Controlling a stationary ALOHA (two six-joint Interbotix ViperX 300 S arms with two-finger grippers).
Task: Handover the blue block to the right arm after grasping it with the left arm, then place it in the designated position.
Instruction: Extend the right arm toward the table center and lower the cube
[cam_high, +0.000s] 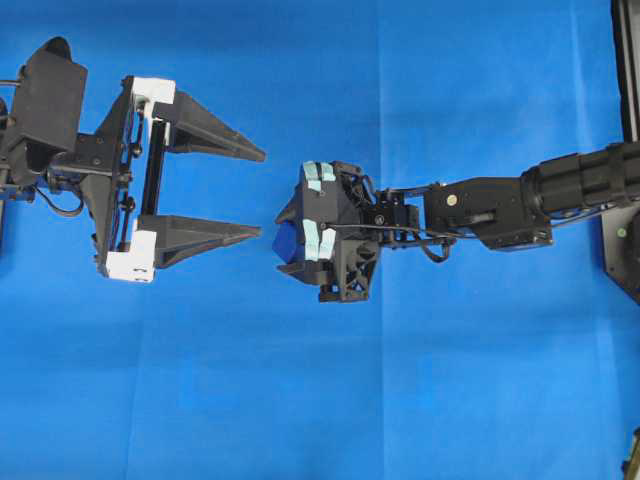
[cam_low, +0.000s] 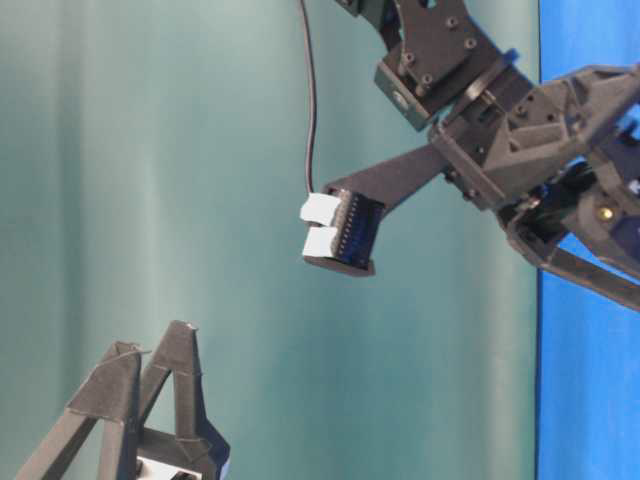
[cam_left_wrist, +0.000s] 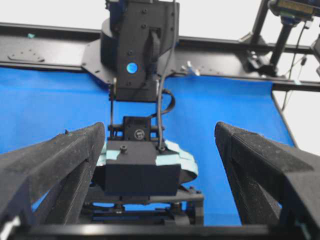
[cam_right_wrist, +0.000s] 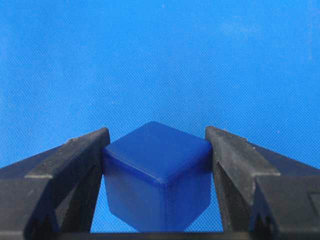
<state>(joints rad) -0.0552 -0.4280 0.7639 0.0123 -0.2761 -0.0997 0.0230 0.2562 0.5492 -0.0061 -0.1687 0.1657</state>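
The blue block (cam_right_wrist: 157, 175), a small dark-blue cube, is pinched between the two black fingers of my right gripper (cam_right_wrist: 156, 132), which is shut on it above the blue cloth. From overhead, only a corner of the blue block (cam_high: 284, 243) shows under the right gripper (cam_high: 292, 240) at the middle of the table. My left gripper (cam_high: 262, 194), with white brackets, stands wide open just to the left of it, fingertips pointing at it, with nothing between them. The left wrist view has the left gripper (cam_left_wrist: 160, 126) framing the right arm's wrist (cam_left_wrist: 142, 170); the block is hidden there.
Bright blue cloth (cam_high: 320, 400) covers the table. The right arm (cam_high: 500, 210) stretches in from its base (cam_high: 625, 250) at the right edge. A black frame rail (cam_left_wrist: 50, 50) runs along the far side. A teal backdrop (cam_low: 150, 150) fills the table-level view.
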